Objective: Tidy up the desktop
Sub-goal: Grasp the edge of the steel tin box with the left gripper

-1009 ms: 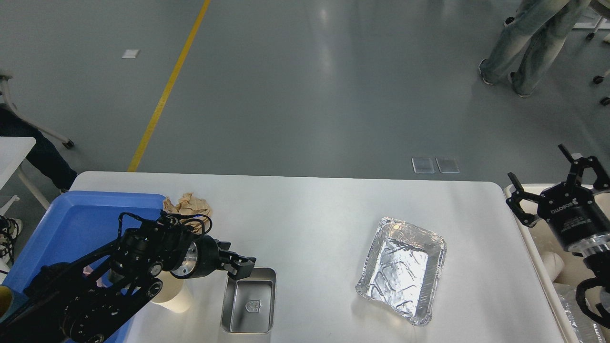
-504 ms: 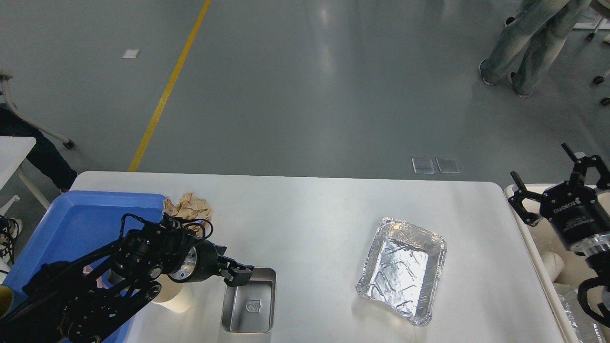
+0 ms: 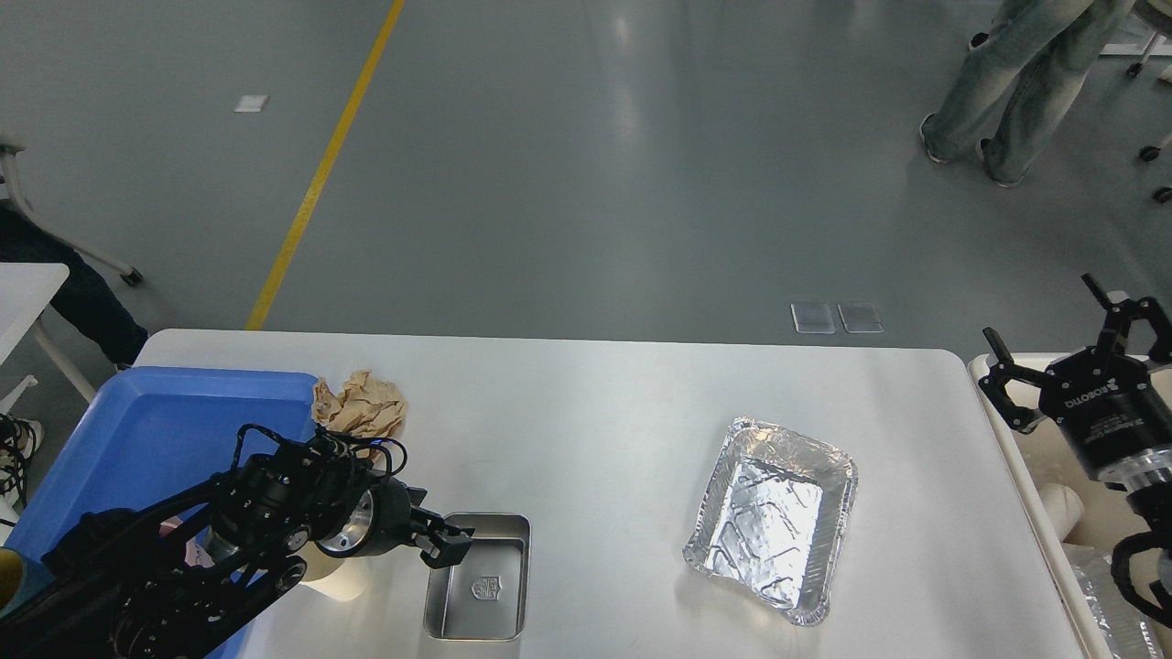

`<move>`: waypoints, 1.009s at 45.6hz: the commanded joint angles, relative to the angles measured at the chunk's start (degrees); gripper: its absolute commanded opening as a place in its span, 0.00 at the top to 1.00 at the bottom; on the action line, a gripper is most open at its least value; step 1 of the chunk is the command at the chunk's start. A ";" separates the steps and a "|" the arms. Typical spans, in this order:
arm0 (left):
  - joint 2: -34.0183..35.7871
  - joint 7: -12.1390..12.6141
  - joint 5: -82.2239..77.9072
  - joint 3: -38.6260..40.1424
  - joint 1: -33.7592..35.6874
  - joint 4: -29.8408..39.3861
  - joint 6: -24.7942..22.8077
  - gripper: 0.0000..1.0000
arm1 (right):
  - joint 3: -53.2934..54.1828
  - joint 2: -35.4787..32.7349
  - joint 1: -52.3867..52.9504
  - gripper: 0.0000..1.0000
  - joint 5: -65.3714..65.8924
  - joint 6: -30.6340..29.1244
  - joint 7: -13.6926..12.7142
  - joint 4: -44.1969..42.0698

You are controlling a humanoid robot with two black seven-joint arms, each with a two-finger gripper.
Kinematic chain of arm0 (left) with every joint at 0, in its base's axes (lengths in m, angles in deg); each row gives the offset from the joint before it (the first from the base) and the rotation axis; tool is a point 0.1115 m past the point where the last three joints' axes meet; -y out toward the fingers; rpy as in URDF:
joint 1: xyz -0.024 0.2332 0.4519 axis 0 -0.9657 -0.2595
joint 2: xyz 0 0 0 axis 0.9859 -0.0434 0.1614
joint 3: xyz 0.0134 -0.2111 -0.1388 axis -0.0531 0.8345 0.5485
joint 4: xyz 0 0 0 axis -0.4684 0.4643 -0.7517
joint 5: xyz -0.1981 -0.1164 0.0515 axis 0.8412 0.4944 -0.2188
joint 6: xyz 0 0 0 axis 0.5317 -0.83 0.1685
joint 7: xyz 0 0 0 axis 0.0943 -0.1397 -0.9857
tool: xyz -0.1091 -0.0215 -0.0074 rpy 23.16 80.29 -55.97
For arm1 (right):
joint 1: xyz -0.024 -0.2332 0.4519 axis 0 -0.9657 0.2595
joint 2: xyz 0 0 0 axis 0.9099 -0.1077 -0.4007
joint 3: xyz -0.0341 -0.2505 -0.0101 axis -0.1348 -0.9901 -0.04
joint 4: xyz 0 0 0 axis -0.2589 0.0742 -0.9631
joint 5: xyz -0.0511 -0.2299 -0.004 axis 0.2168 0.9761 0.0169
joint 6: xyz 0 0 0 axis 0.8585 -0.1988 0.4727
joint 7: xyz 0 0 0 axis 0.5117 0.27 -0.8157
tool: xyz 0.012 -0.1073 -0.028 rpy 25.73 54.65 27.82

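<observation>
The white desktop (image 3: 595, 412) holds a small steel tray (image 3: 478, 586) at the front left, a crumpled foil tray (image 3: 774, 522) to the right of the middle, and a ball of crumpled brown paper (image 3: 362, 407) at the back left. A pale paper cup (image 3: 334, 577) is partly hidden under my left arm. My left gripper (image 3: 449, 545) hangs over the steel tray's back left corner with its fingers a little apart and nothing in them. My right gripper (image 3: 1039, 311) is wide open and empty, off the desktop's right edge.
A blue plastic tray (image 3: 137, 430) sits at the desktop's left end, under my left arm. A beige bin (image 3: 1053, 513) with pale items in it stands by the right edge, under my right gripper. A person's legs (image 3: 1016, 82) stand on the floor at the far right.
My left gripper has pulled back and down, towards the steel tray's back left corner. My right gripper has drifted slightly to the right. The objects have not moved.
</observation>
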 commanded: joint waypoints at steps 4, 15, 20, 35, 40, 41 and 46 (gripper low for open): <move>-0.01 0.08 -0.17 -0.08 -0.03 -0.83 0.01 0.37 | 0.19 0.00 0.09 0.00 0.00 0.00 -0.04 -0.05; -0.45 0.17 -0.17 -0.08 -0.39 -2.59 0.54 0.73 | 0.36 0.00 0.00 0.00 0.00 0.00 0.05 0.04; -0.54 0.17 -0.17 -0.08 -0.65 -2.85 0.72 0.75 | 0.36 0.00 0.00 0.00 0.00 0.00 -0.04 -0.05; -1.68 0.17 -0.17 0.45 -1.00 -3.82 2.39 0.97 | 0.45 0.09 0.00 0.00 0.00 0.00 0.05 0.04; -2.65 0.08 -0.17 1.15 -0.56 -4.17 2.47 1.00 | 0.36 0.09 0.00 0.00 -0.08 0.00 0.05 0.04; -2.91 0.08 -0.17 1.16 -0.48 -4.17 2.47 1.00 | 0.36 0.09 0.00 0.00 0.00 0.00 0.05 0.04; -3.61 0.08 -0.17 1.59 -0.12 -4.26 2.56 1.00 | 0.36 0.18 0.08 0.00 -0.08 0.00 0.05 0.04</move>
